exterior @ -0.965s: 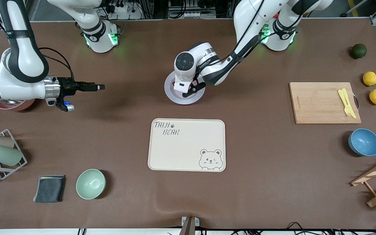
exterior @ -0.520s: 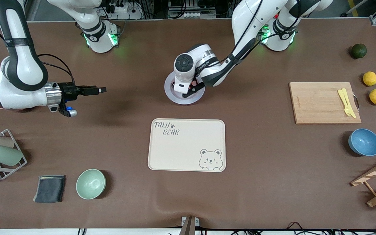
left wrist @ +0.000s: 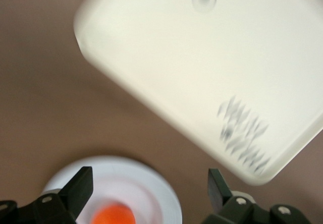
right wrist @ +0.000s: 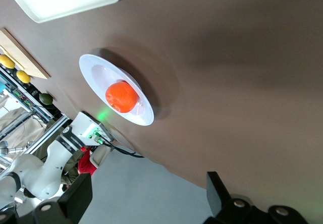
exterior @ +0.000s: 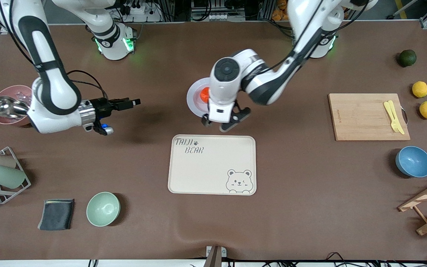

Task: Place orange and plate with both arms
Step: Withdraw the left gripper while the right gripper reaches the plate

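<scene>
The orange (exterior: pixel 204 95) lies on the pale plate (exterior: pixel 194 100), which stands farther from the front camera than the bear tray. My left gripper (exterior: pixel 218 125) is open and empty, up over the strip of table between the plate and the tray. The left wrist view shows the orange (left wrist: pixel 113 215) on the plate (left wrist: pixel 151 193) between my open left gripper's (left wrist: pixel 150 177) fingers. My right gripper (exterior: pixel 129 103) is open and empty over bare table toward the right arm's end, pointing at the plate. Its wrist view shows the orange (right wrist: pixel 121 96) on the plate (right wrist: pixel 96 72), well off from the gripper (right wrist: pixel 149 184).
The cream bear tray (exterior: pixel 213 185) lies mid-table. A cutting board (exterior: pixel 361 118) with yellow cutlery, two lemons (exterior: pixel 420 89), a dark green fruit (exterior: pixel 407 58) and a blue bowl (exterior: pixel 413 161) are at the left arm's end. A green bowl (exterior: pixel 103 208), cloth (exterior: pixel 56 214), cup rack (exterior: pixel 2 174) and pink bowl (exterior: pixel 11 97) are at the right arm's end.
My left gripper has lifted off the plate and moved toward the tray, open, leaving the orange on the plate. My right gripper has moved closer to the plate.
</scene>
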Robot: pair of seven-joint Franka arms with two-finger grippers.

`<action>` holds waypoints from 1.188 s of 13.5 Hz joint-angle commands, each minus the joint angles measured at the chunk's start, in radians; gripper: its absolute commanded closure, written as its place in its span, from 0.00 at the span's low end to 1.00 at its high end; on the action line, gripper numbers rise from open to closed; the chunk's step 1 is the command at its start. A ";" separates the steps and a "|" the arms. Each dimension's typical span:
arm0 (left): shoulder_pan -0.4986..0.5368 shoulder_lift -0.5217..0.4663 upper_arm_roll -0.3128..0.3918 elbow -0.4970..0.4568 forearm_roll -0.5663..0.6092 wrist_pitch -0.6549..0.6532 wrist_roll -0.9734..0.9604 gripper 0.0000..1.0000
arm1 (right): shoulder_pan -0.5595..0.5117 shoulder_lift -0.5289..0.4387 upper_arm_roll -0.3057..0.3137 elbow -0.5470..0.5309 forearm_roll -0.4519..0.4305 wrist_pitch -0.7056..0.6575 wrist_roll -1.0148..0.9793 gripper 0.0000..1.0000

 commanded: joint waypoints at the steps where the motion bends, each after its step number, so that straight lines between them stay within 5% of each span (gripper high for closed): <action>1: 0.135 -0.122 0.002 0.032 0.021 -0.108 0.172 0.00 | 0.053 0.026 -0.003 -0.004 0.059 0.042 -0.013 0.00; 5: 0.378 -0.295 -0.003 0.043 -0.062 -0.169 0.525 0.00 | 0.099 0.028 -0.003 -0.035 0.121 0.100 -0.013 0.00; 10: 0.611 -0.363 0.000 0.087 -0.091 -0.325 0.938 0.00 | 0.241 0.054 -0.003 -0.103 0.248 0.252 -0.013 0.00; 13: 0.636 -0.354 0.003 0.172 -0.082 -0.418 1.155 0.00 | 0.271 0.083 -0.003 -0.122 0.280 0.269 -0.038 0.00; 16: 0.642 -0.364 0.003 0.173 -0.090 -0.424 1.207 0.00 | 0.294 0.104 -0.003 -0.190 0.416 0.310 -0.209 0.00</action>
